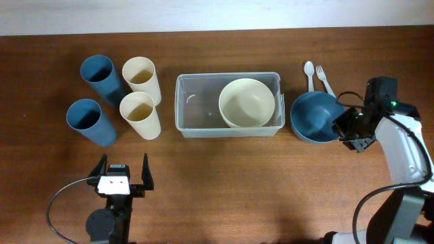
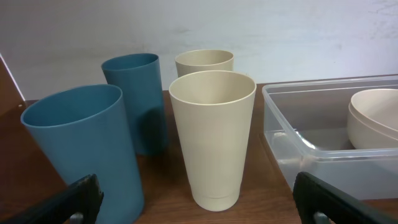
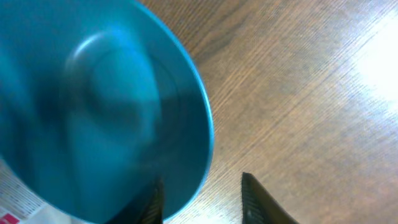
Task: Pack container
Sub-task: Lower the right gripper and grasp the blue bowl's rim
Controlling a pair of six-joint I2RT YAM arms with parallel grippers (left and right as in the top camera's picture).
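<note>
Brown desk (image 1: 224,176): right end effector (image 1: 346,130), fingers (image 3: 254,200) apart, straddles the blue bowl (image 1: 310,116) rim; shallow pinch may slip before container (image 1: 179,108).

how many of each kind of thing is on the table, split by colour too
blue cups: 2
cream cups: 2
cream bowls: 2
blue bowl: 1
clear container: 1
spoon: 1
fork: 1
total: 10
</note>
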